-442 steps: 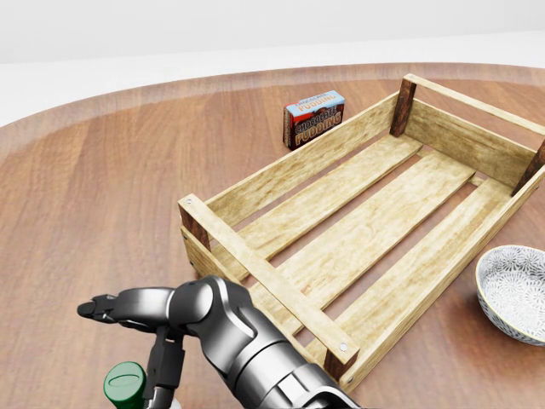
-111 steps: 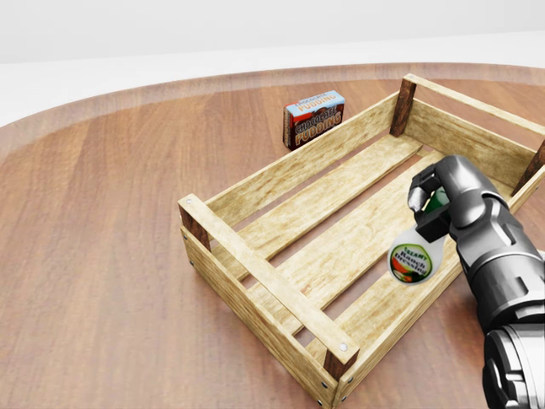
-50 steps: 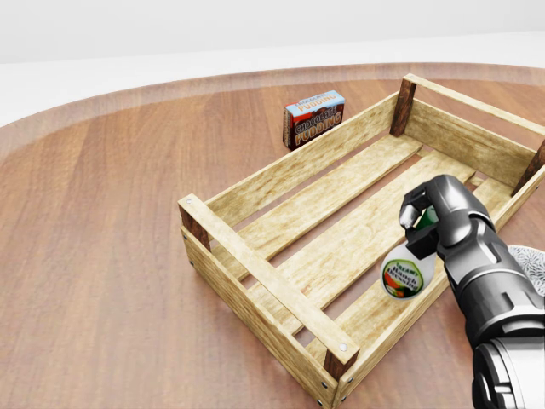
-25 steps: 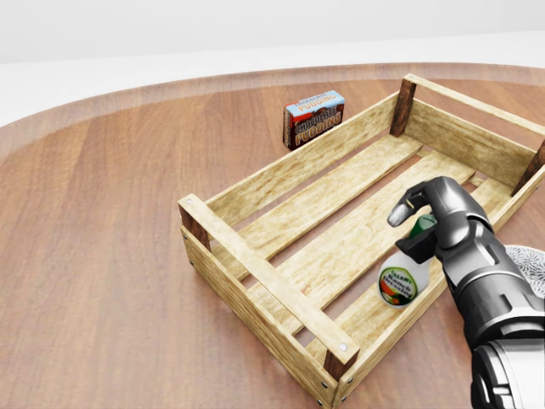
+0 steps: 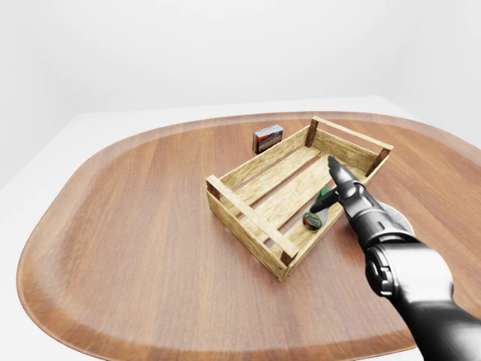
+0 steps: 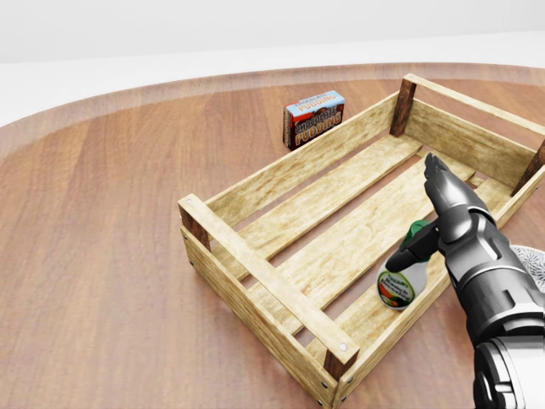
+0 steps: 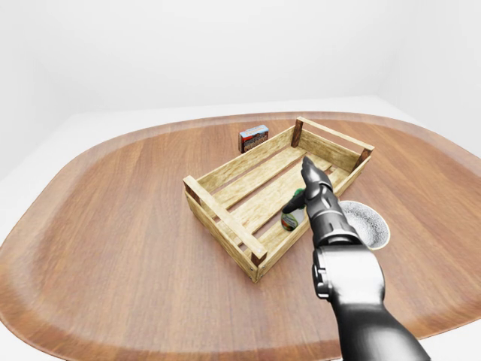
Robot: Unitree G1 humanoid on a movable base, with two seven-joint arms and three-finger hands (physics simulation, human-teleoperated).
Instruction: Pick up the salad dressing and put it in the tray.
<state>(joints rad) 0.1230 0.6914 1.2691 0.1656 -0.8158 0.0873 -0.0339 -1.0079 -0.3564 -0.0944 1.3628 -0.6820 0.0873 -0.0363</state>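
Note:
The salad dressing bottle [image 6: 398, 285], white with a round label and a green cap, rests tilted on the slats inside the wooden tray [image 6: 247, 258], near its lower-right side wall. My right hand [image 6: 415, 215] hovers just above it and is open. Its fingers [image 6: 440, 181] point up and away over the tray, and one finger still lies close along the bottle's neck. Nothing is clasped in the hand. The left hand does not show in any view.
A chocolate pudding box [image 6: 314, 118] stands on the round wooden table [image 6: 102, 221] just beyond the tray's upper-left wall. A patterned bowl [image 7: 370, 223] sits to the tray's right, partly hidden by my right forearm.
The right hand lowered the bottle into the tray, then opened its fingers and let it go. The bottle now rests on the slats.

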